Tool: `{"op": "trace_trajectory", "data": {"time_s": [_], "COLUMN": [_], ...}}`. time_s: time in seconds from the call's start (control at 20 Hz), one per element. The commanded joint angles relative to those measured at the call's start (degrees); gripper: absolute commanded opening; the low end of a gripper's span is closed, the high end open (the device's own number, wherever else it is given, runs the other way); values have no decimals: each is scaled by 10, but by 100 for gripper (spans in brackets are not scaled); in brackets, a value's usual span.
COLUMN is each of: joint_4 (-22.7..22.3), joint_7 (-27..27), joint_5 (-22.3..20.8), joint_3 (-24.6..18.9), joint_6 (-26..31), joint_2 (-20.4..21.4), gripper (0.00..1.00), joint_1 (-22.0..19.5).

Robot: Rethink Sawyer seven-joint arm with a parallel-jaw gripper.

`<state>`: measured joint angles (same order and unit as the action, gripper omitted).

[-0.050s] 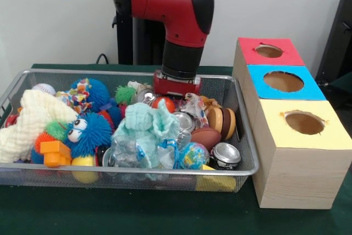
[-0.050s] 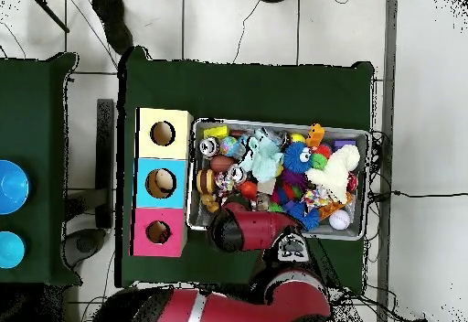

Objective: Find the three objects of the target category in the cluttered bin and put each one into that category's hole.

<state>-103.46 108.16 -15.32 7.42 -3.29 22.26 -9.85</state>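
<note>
One orange ball (image 1: 163, 103) lies right beneath the claw (image 1: 176, 93), whose grip state I cannot tell.

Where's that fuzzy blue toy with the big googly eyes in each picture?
Front view: the blue toy lies in the wire bin's left half, toward the near rim, beside the cream cloth.
Overhead view: the same toy sits right of the bin's middle, near the upper rim.
Shared landmark: the cream cloth next to it.
</note>
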Motion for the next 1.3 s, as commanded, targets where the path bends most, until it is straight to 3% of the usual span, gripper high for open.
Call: {"op": "trace_trajectory", "data": {"time_s": [0.05, 0.25, 0.4, 0.5, 0.7, 0.9, 1.3], "joint_4": [67, 67, 47, 14, -69, -110, -108], "joint_7": [14, 11, 7, 14, 43, 63, 70], "joint_5": [-18, -20, -7, 12, 46, 56, 56], "joint_3": [-75, -91, -128, -156, -197, -192, -167], "joint_6": [52, 69, 118, 161, 219, 225, 218], "joint_2": [21, 11, 1, 2, 53, 101, 145], "gripper": [100, 100, 100, 100, 100, 100, 100], "joint_1": [-59, -75, -104, -122, -126, -104, -59]}}
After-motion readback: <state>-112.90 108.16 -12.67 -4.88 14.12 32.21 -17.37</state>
